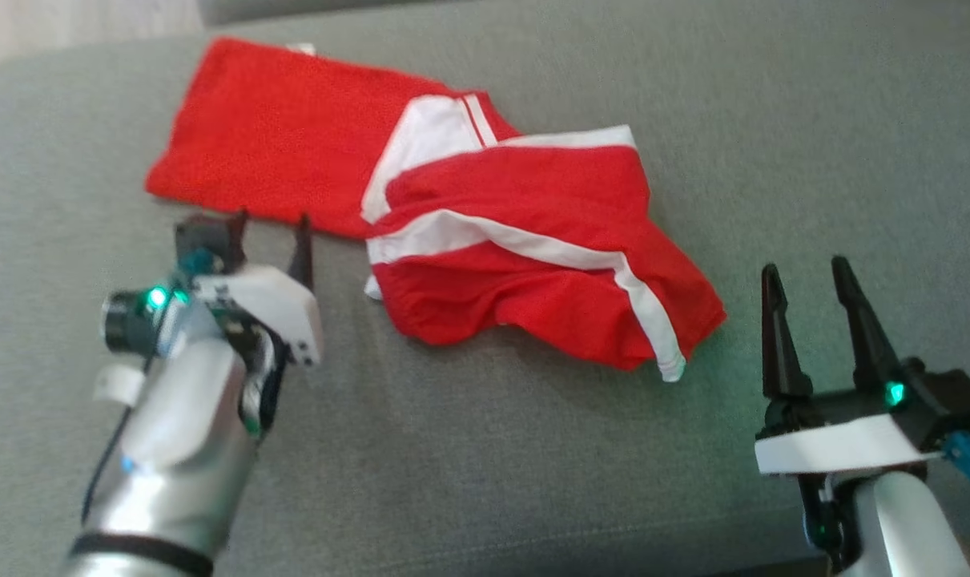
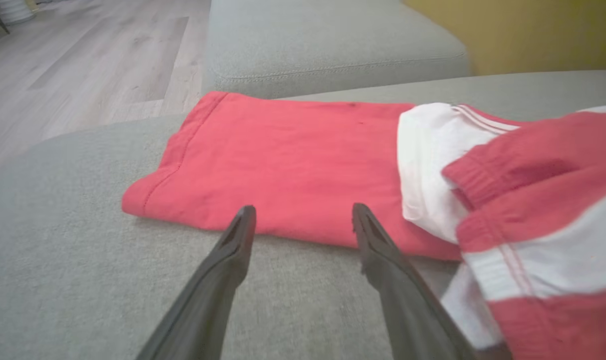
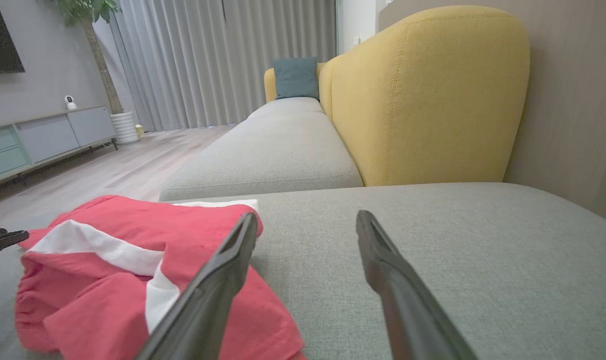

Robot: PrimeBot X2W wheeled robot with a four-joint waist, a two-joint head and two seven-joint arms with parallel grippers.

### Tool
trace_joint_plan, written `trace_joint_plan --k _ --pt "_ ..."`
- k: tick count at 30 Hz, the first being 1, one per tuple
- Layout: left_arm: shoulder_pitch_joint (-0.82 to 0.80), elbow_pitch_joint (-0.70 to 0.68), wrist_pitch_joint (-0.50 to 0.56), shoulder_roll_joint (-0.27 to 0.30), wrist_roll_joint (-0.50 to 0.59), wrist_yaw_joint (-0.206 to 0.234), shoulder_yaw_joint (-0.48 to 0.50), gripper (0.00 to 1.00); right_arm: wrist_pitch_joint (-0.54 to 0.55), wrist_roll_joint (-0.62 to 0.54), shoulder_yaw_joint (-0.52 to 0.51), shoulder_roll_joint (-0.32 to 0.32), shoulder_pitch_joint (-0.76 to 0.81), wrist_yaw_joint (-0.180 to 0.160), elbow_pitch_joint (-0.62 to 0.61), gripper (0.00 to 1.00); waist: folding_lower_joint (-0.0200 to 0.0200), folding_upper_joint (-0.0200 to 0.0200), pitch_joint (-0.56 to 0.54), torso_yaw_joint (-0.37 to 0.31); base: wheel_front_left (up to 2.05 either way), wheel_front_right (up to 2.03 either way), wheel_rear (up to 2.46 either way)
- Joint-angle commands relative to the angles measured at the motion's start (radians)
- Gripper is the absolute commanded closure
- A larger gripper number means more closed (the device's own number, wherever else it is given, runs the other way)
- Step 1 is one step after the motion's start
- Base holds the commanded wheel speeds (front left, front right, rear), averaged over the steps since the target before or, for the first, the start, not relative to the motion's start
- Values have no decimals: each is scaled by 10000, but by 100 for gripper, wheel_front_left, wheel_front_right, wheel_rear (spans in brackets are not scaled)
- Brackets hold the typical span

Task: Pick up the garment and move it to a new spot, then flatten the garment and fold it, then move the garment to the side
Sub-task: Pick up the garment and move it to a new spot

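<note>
Jaws spread, both empty. Garment (image 1: 525,200) lies crumpled on sofa seat (image 1: 813,120), long axis left-right; our left gripper (image 1: 272,224) sits just short of its near edge, right gripper (image 1: 805,276) stands farther off.

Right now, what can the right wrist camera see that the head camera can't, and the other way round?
The right wrist view gives the room: the yellow backrest, a teal cushion, grey curtains and a low cabinet. The head view gives instead the flat red leg seen from above, and the left arm's silver forearm. Both give the red and white garment crumpled on the grey sofa seat, and the open right gripper beside it, not touching it.
</note>
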Motion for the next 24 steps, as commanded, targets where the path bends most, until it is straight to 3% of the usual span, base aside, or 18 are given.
trace_joint_plan --k 1,7,14,15,16,17,24 --pt "-842 140 0 313 103 29 362 0 -109 89 243 -60 -424 -7 -383 0 0 0 748 -464 0 0 0" --pt "-2031 1506 178 469 176 -12 362 0 -109 161 280 -60 -674 -7 -465 0 0 0 1395 -748 0 0 0" --pt "-2688 2724 1340 455 69 -520 112 0 -109 249 250 -60 -728 -7 -540 0 0 0 1533 -800 0 0 0" --pt "-2732 2834 1495 443 77 -570 55 31 -109 265 245 -60 -728 -7 -534 0 0 0 1525 -789 0 0 0" --pt "-2771 2928 1635 429 90 -624 -6 73 -109 287 251 -60 -732 -7 -529 0 0 0 1520 -779 0 0 0" --pt "-2809 2999 1738 417 107 -681 -69 100 -109 310 263 -60 -740 -7 -527 0 0 0 1514 -767 0 0 0" --pt "-2945 3153 1887 325 129 -765 -263 100 -109 366 322 -60 -758 -7 -531 0 0 0 1489 -696 0 0 0"
